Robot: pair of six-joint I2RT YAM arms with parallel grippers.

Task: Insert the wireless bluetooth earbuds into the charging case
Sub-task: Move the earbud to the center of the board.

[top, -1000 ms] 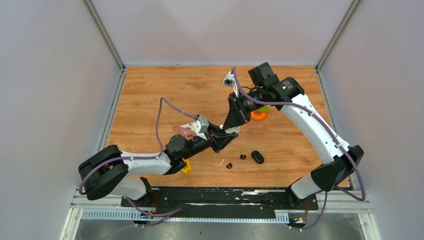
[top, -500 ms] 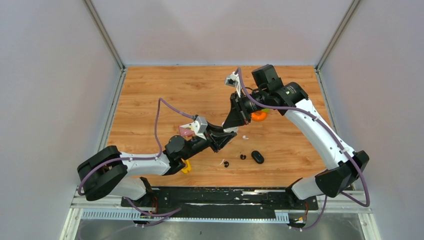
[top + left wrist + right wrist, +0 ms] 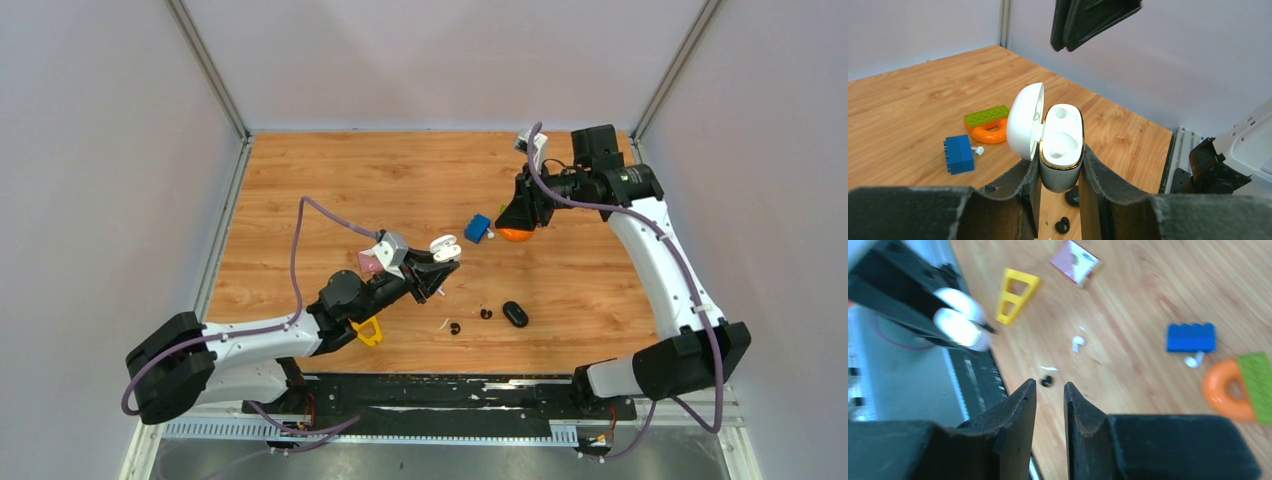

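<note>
From above, the left gripper (image 3: 440, 264) is clenched on the open charging case (image 3: 445, 244), left of the blue block (image 3: 477, 228); its wrist view shows a white earbud (image 3: 979, 150) just beside that block, outside the jaws; the right wrist view shows the right gripper (image 3: 1049, 388) slightly parted and empty, a second white earbud (image 3: 1078, 343) lying left of the block.

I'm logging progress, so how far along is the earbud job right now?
Done: the charging case stands open in the left gripper, clamped by its body. In hand: nothing; the right gripper hangs empty, jaws slightly apart. Left: all the loading. Both sockets are bare, one white earbud lies beside the blue block, a second white earbud and two black earbuds lie on the wood.
</note>
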